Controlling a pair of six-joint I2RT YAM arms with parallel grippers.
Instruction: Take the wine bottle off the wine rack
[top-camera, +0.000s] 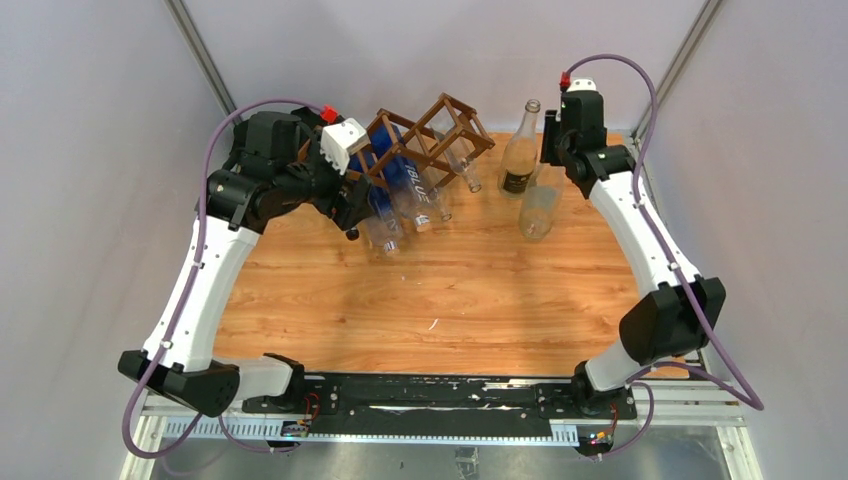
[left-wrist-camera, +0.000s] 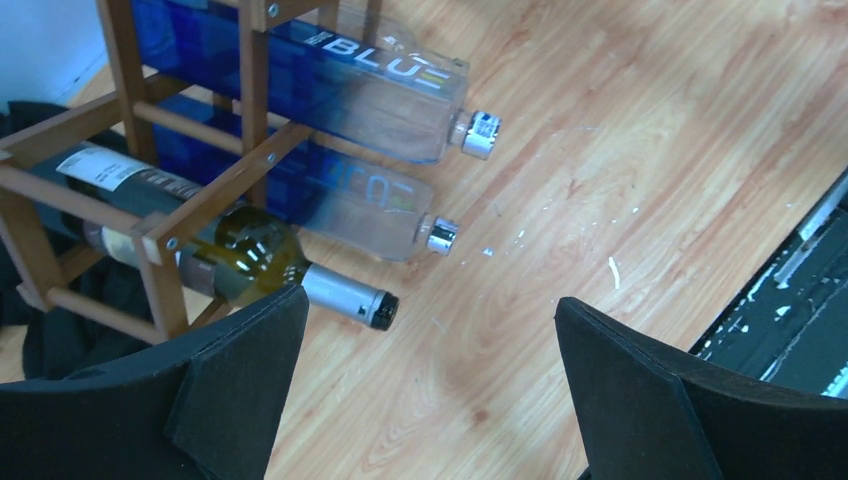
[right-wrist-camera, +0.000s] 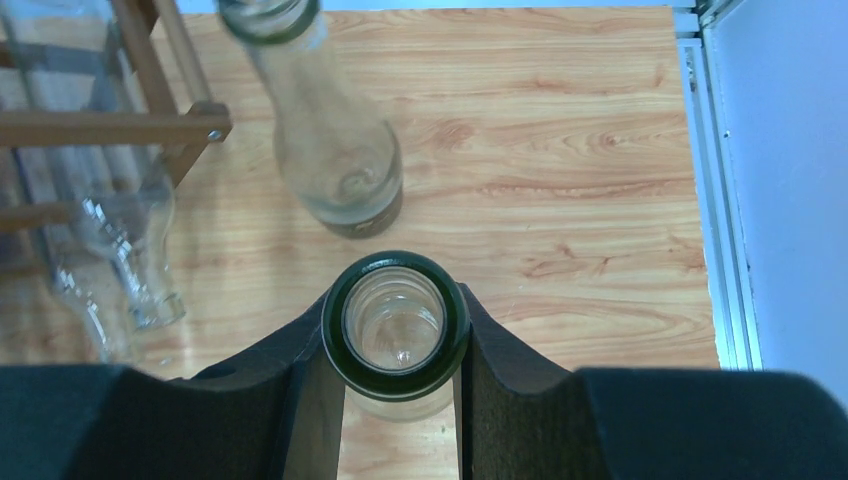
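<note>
Green glass and a silver neck: that is the wine bottle (left-wrist-camera: 250, 258), lying on its side in the lowest cell of the wine rack (left-wrist-camera: 247, 110), under two blue bottles (left-wrist-camera: 345, 85). Its long way runs out of the rack towards me, cap first. My left gripper (left-wrist-camera: 430, 312) is wide open with nothing in it, and the cap sits just beside one finger (left-wrist-camera: 235, 380). So my left arm is the near one. My right gripper (right-wrist-camera: 396, 302) is well apart, past the other end of the rack, squeezed shut around the mouth of a clear bottle (right-wrist-camera: 395, 330). I think that one stands on the table (right-wrist-camera: 560, 120), but I cannot be sure. From the top view my left wrist hides the wine bottle; only its cap shows.
</note>
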